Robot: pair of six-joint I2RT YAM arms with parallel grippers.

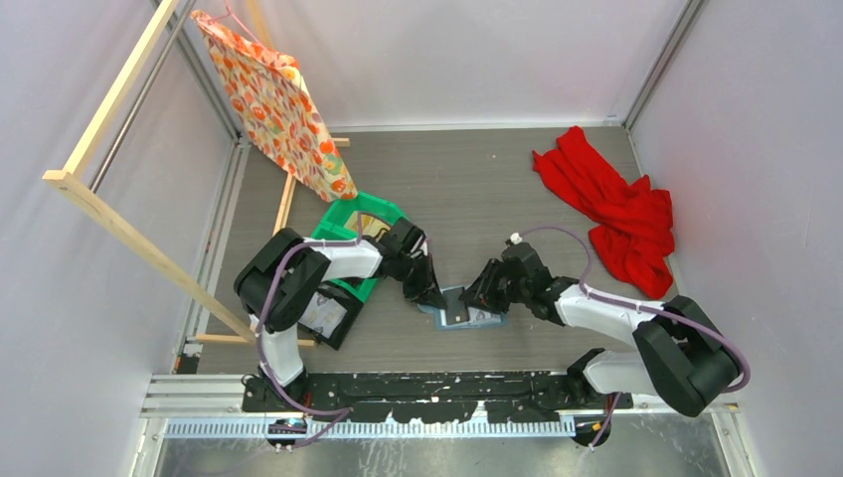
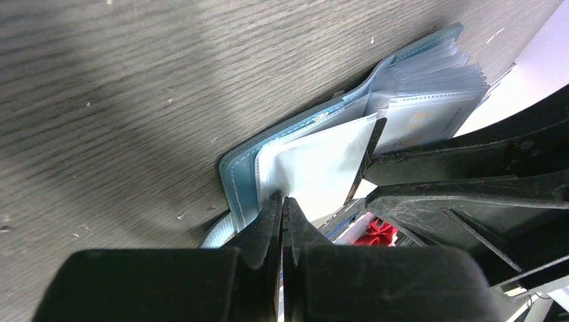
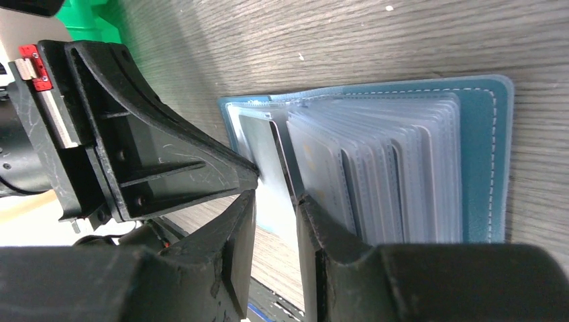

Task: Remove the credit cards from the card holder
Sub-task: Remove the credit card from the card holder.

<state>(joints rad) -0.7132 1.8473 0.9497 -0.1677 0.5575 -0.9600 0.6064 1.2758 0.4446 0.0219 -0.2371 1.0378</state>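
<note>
On the grey table [image 1: 477, 179], far right: red cloth [image 1: 616, 209], well apart from the work. Green bin [image 1: 370, 214] lies partly under the left arm.

Card holder [image 1: 487, 320] lies open near the front edge, between the two arms, teal cover down, clear sleeves [image 3: 402, 168] fanned upward.

Left gripper [image 2: 282, 200] is at the holder's left edge. Its fingers are closed to a hairline, tips on the near edge of the outermost pale sleeve. Pinching or only pressing: cannot tell.

Right gripper [image 3: 275, 201] reaches in from the right, almost tip to tip with the left one. Its fingers are a narrow gap apart, straddling the near end of a dark card [image 3: 263, 151] that stands tilted just left of the sleeve stack. Contact between pads and card is not resolvable.

Pale cards [image 3: 315, 164] with faint yellow print sit inside the sleeves; the count is not readable.

Overhead, both grippers cover only part of the holder. Closing tab [image 2: 216, 236] is mostly hidden under the left fingers.
</note>
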